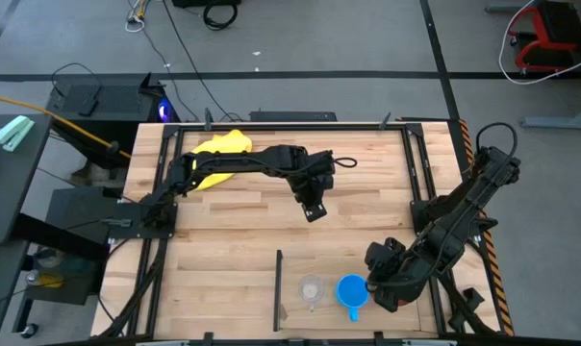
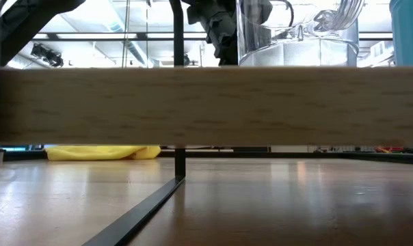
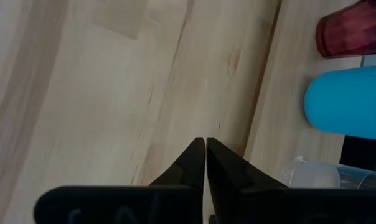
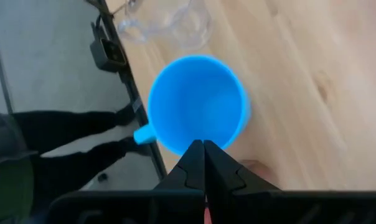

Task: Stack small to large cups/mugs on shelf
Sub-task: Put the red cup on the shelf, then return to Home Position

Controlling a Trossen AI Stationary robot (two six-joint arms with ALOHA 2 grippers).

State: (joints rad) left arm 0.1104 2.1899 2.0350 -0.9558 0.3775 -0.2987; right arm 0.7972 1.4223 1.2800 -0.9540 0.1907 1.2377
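Risk I see: my clenched right tool (image 4: 204, 155), empty above the blue mug (image 4: 197, 102) near the worktop's front edge, could tip it.

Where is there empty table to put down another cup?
Bare wood lies left of the black divider strip and between the left gripper and the cups. It is crowded where the clear cup, blue mug and right gripper bunch together.

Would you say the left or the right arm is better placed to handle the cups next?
Right. The right gripper hangs beside the blue mug and clear cup; the left gripper is mid-table, far from them.
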